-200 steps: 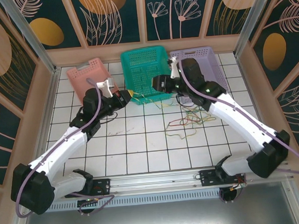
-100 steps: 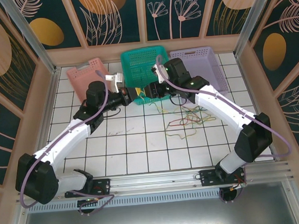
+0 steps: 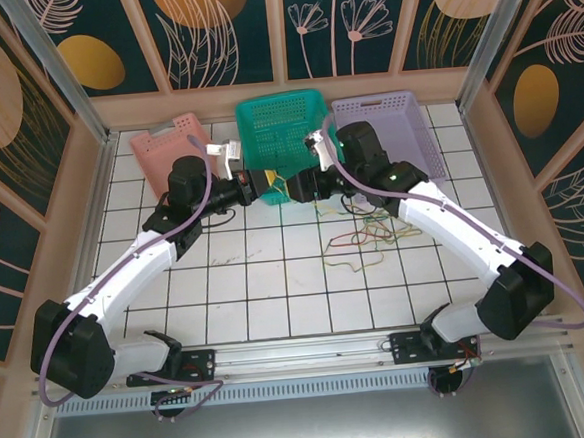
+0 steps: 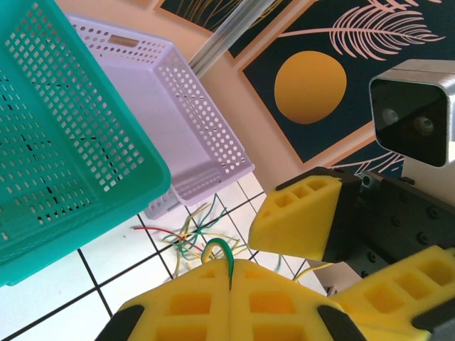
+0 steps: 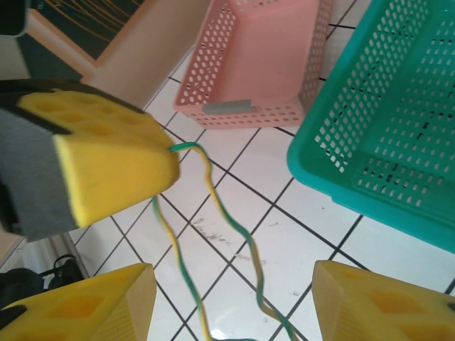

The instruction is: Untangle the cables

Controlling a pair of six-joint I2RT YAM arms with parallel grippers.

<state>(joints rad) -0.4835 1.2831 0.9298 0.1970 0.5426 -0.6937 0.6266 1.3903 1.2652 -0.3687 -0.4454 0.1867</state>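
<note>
While beside basket (image 4: 71, 142), tool (image 4: 229, 273) on cable (image 4: 229, 257)

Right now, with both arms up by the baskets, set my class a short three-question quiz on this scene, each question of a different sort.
1. True or false: the left gripper is shut on a thin green-and-yellow cable.
2. Which basket stands in the middle of the row at the far side of the table? A pink basket, B teal basket, C lilac basket.
3. In one word: is the right gripper open or shut?

Key
1. True: the pads are pressed together with the cable pinched between them.
2. B.
3. Open: its fingers stand apart, with the cable hanging between them.
</note>
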